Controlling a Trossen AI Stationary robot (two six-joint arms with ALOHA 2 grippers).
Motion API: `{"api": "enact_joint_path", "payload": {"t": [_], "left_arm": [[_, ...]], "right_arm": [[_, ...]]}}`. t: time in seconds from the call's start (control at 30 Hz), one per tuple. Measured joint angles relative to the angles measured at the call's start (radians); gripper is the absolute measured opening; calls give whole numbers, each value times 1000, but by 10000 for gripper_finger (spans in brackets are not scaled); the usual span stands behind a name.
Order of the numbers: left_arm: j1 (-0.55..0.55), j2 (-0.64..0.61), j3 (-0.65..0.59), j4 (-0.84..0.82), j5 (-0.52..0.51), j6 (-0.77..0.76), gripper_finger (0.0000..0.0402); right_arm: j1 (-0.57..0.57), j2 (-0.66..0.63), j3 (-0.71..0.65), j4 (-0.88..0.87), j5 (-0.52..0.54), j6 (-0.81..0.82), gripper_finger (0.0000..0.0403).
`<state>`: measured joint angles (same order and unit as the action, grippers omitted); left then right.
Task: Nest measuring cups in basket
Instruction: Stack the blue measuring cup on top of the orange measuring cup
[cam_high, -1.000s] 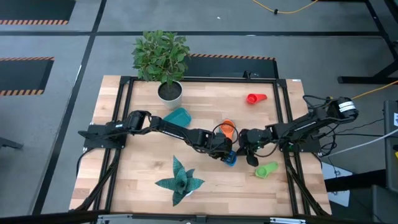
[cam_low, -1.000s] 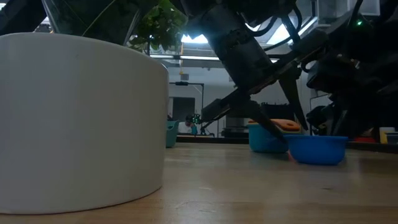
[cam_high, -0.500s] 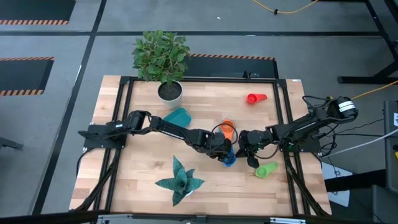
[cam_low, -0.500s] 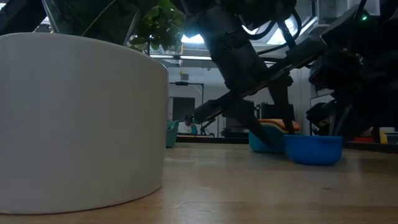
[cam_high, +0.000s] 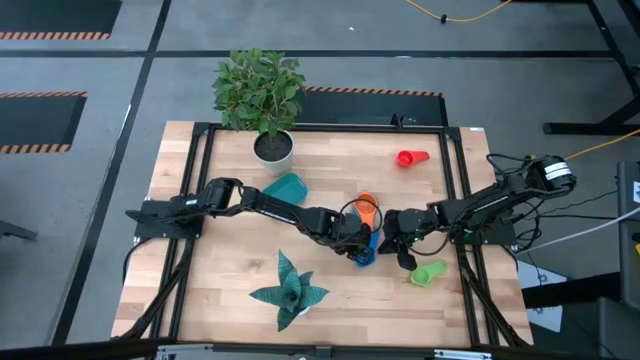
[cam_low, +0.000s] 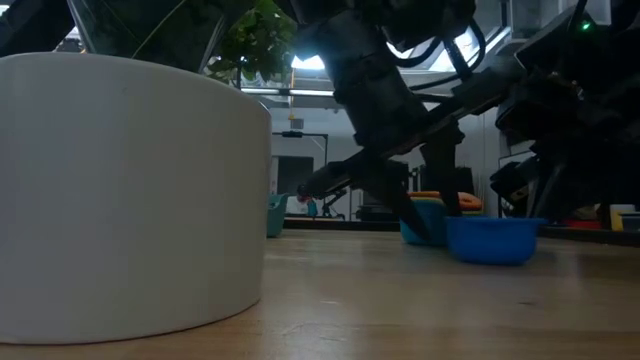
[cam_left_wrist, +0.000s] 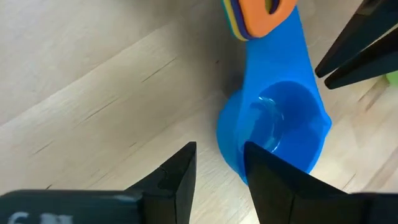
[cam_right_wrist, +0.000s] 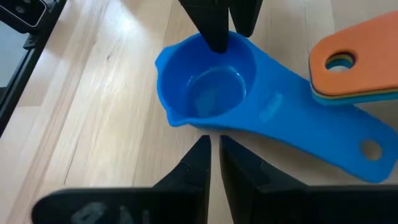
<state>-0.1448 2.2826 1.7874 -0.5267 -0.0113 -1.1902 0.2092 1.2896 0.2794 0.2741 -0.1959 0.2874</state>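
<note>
While the blue measuring cup (cam_left_wrist: 273, 134) sits upright on the desk (cam_high: 230, 270) mid-way between both arms, the left claw (cam_left_wrist: 217, 171) straddles its bowl rim, fingers apart. The right claw (cam_right_wrist: 214, 163) waits beside it, fingers nearly together, holding nothing. Light, stiff, slick plastic: the thin rim or flat handle looks the surest hold. The teal basket (cam_high: 285, 187) lies well apart.

Two dark, thin, jointed arms with black cables; each hand has two flat, black, tapered fingers.
</note>
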Motion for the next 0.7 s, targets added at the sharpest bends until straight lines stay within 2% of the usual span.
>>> {"api": "enact_joint_path", "payload": {"t": [0.3, 0.5, 0.7], "left_arm": [[-3, 2, 0, -20, 2, 50, 60], [-13, 2, 0, -43, 1, 98, 11], [-22, -9, -1, -48, 28, 255, 10]], "right_arm": [[0, -8, 0, -13, -34, -38, 39], [-1, -89, 0, -119, -35, -57, 39], [-1, -236, 0, -265, -35, -75, 39]]}}
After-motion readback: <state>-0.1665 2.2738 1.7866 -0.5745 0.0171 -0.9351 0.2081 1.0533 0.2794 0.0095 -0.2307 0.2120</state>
